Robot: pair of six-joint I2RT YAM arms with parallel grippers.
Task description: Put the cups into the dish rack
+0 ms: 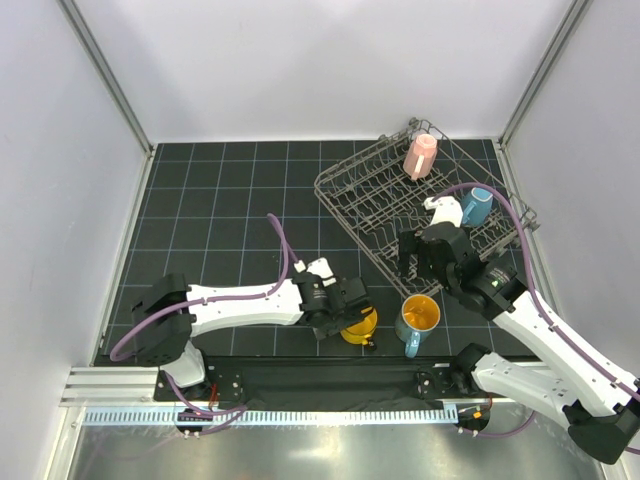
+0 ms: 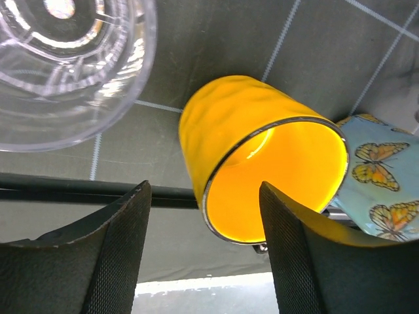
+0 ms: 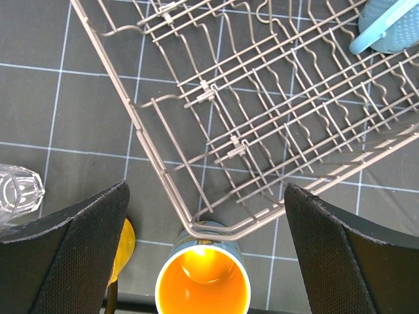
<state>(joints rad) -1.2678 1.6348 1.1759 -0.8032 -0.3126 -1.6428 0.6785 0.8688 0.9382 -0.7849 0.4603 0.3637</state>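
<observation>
Left fingers [image 2: 98, 261] stood spread astride the yellow mug [image 2: 222, 124] on my worktop [image 2: 314, 59], not pinching. Right fingers [image 3: 72, 255] hung wide apart over the rack [image 1: 370, 200].

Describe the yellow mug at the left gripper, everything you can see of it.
The yellow mug is glossy bright yellow inside and out, with a faintly rippled wall and a thin dark rim. Its mouth faces the left wrist camera. It sits on the dark gridded mat beside the butterfly-patterned blue mug. The left gripper is open, one finger overlapping the mouth, one outside; contact unclear.
</observation>
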